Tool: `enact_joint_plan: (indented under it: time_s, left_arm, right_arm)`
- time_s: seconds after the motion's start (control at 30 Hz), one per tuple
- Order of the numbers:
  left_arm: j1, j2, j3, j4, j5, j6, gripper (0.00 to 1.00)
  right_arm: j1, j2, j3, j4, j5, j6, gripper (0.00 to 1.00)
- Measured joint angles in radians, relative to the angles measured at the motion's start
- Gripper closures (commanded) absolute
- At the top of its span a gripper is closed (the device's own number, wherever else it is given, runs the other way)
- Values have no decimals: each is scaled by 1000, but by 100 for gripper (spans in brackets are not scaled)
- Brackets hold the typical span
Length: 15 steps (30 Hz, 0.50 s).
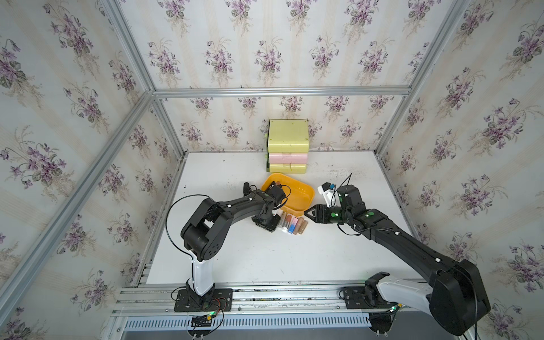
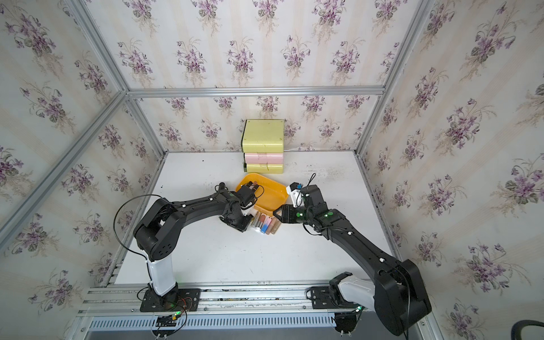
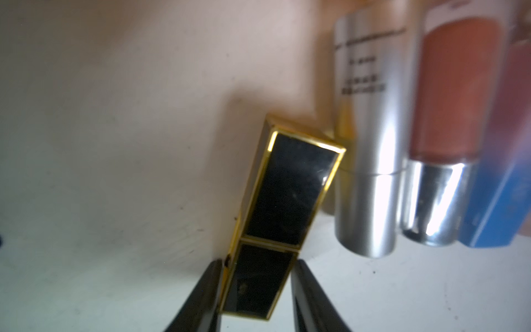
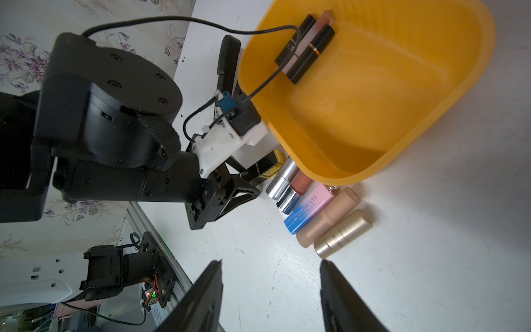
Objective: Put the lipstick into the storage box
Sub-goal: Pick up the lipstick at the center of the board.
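About to pinch the black lipstick [image 3: 287,195] by its end with my left tool [image 3: 258,263], beside the box [image 1: 306,203] at the middle of the table [image 1: 265,259], I risk it twisting loose against the silver lipstick [image 3: 370,172]; my right tool [image 4: 271,261] gapes empty.

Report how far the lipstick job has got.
Done: three lipsticks lie in the storage box. In hand: the left gripper straddles a black-and-gold lipstick beside the box; whether it grips firmly is unclear. The right gripper hangs open and empty nearby. Left: that lipstick, plus a row of five more lying on the table beside the box.
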Motion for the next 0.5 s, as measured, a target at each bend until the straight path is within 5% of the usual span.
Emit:
enact_joint_plan:
  time_s: [0.23, 0.5]
  left_arm:
    - [23, 35, 43, -10, 5, 26, 51]
    - [32, 40, 53, -23, -10, 40, 74]
  right_arm:
    - [0, 0, -2, 0, 0, 1, 43]
    - [0, 2, -2, 0, 0, 1, 43]
